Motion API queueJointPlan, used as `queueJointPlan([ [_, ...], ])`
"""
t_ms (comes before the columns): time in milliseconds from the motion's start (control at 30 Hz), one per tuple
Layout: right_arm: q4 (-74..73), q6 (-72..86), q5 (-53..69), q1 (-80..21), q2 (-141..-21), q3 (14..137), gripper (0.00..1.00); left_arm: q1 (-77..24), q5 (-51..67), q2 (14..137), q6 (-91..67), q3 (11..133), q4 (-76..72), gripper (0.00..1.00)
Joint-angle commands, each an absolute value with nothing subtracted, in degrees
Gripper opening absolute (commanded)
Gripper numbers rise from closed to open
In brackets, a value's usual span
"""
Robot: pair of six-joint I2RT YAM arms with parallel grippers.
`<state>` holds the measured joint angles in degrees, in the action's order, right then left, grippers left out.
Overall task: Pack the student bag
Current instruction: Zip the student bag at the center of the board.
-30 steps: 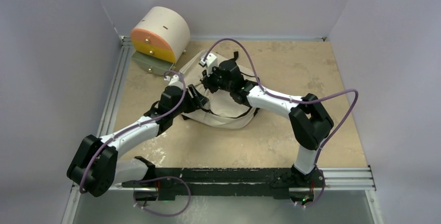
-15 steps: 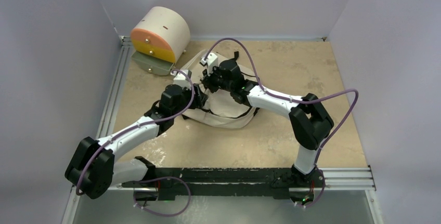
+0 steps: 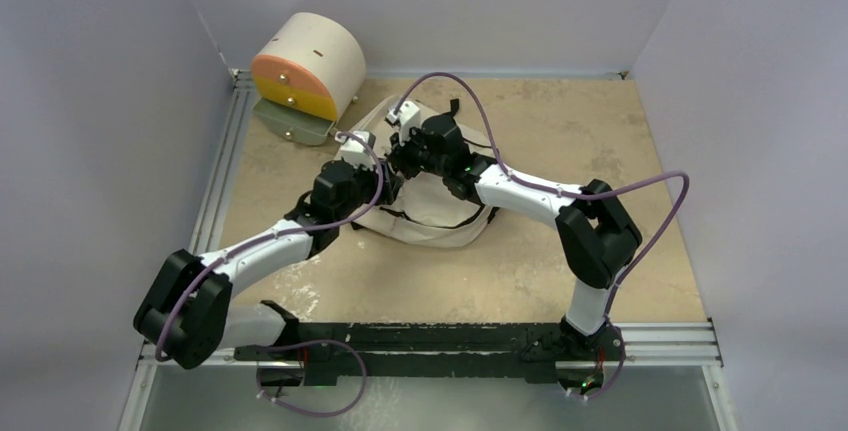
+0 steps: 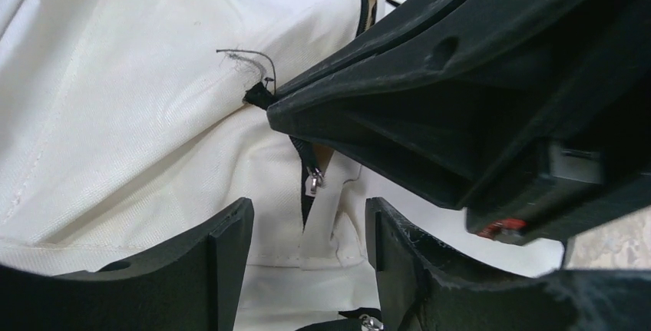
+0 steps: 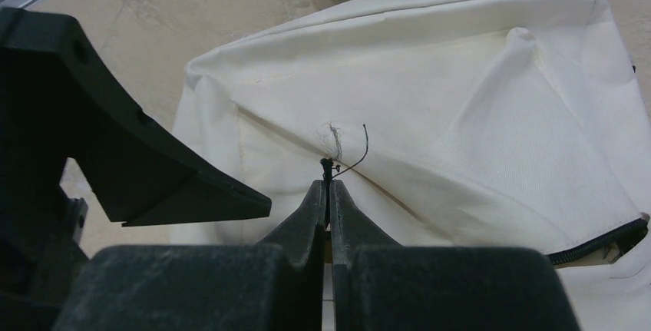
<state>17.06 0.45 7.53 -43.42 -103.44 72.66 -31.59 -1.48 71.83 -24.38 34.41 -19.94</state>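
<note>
The student bag [image 3: 432,219], cream fabric with black zippers, lies flat mid-table. My right gripper [image 5: 328,190] is shut on the black end of its zipper tape [image 5: 328,167], pinching up a fold of fabric. My left gripper [image 4: 307,212] is open just beside it, close over the bag, jaws either side of a small metal zipper pull [image 4: 314,181] and touching nothing. From above, the left gripper [image 3: 392,183] and right gripper [image 3: 398,157] meet over the bag's left part. The bag's inside is hidden.
A cream-and-orange cylindrical drawer unit [image 3: 308,66] with a green bottom drawer stands at the back left corner. A metal rail [image 3: 222,186] runs along the table's left side. Walls close in on three sides.
My left arm has moved only a little, keeping its gripper over the bag up against the right gripper. The right arm and the bag have stayed put.
</note>
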Motion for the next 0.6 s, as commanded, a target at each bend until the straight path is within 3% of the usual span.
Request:
queueJointPlan([
  [0, 19.62, 2.06, 8.09, -42.85, -102.65, 75.10, 0.00, -31.78, -0.85, 73.99, -22.09, 35.68, -24.65, 0.54],
  [267, 19.42, 2.53, 8.17, -42.71, -102.74, 74.96, 0.00, -31.81, -0.26, 76.39, -22.06, 35.58, -26.18, 0.43],
  [500, 19.44, 4.14, 6.32, -42.63, -103.16, 74.99, 0.00, -31.75, 2.81, 76.59, -22.44, 35.30, -25.51, 0.10],
  [567, 19.02, 5.22, 4.03, -42.31, -103.50, 75.41, 0.00, -31.74, 3.15, 76.09, -22.86, 34.66, -24.96, 0.05],
])
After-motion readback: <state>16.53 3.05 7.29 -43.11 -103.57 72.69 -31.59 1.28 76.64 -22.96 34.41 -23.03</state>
